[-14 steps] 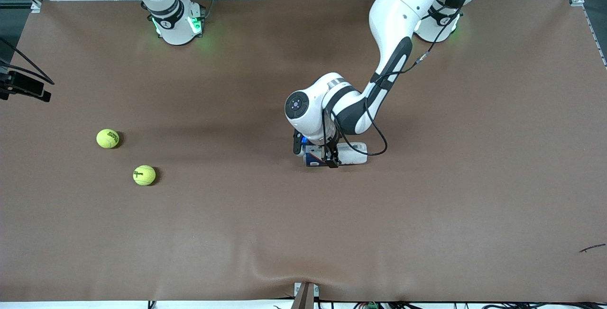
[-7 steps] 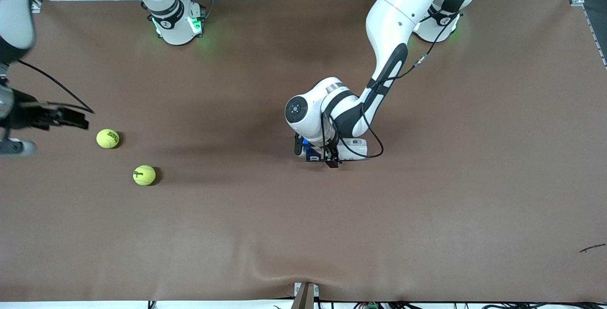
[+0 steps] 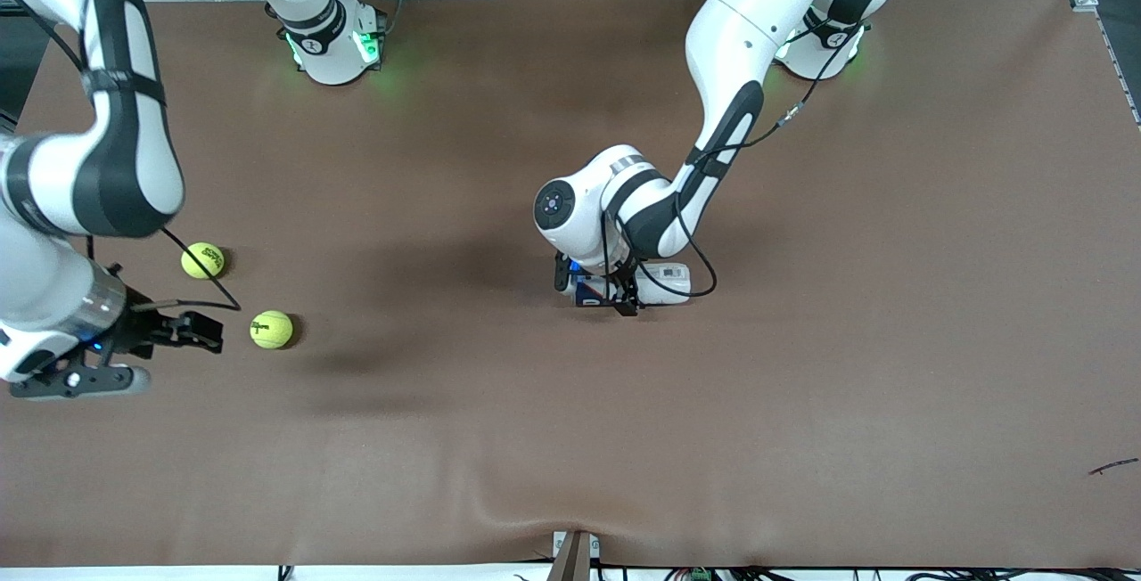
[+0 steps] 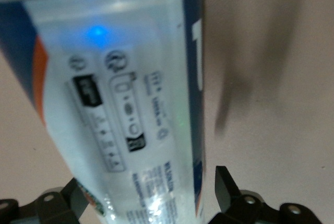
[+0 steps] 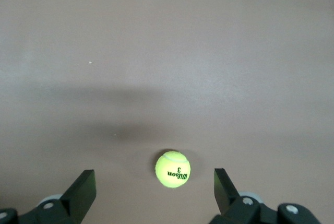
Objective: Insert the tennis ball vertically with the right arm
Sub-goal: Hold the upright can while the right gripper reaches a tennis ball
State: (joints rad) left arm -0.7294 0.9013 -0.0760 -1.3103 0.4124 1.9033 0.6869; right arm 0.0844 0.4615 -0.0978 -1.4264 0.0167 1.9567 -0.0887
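Right gripper (image 3: 192,331) up over the table's right-arm end, fingers (image 5: 83,192) spread wide with nothing between them — pointed toward a tennis ball (image 3: 271,330) that rests on the brown table cover (image 3: 570,438) well below the fingertips. In the right wrist view, that same ball (image 5: 173,169) sits between the two open fingers but farther out, not touched, black print showing on its felt. A second tennis ball (image 3: 202,260) farther from the front camera than the first, partly crossed by the right arm's black cable (image 3: 201,274). Left gripper (image 3: 615,296) down at the middle of the table, open across a clear ball tube (image 3: 664,282) with a blue, white and orange label; tube lying on its side, one end reaching toward the left arm's end of the table. In the left wrist view, tube (image 4: 120,104) filling most of the frame between the two black fingers (image 4: 227,190), label text and a blue glint on its plastic — well apart from both balls.
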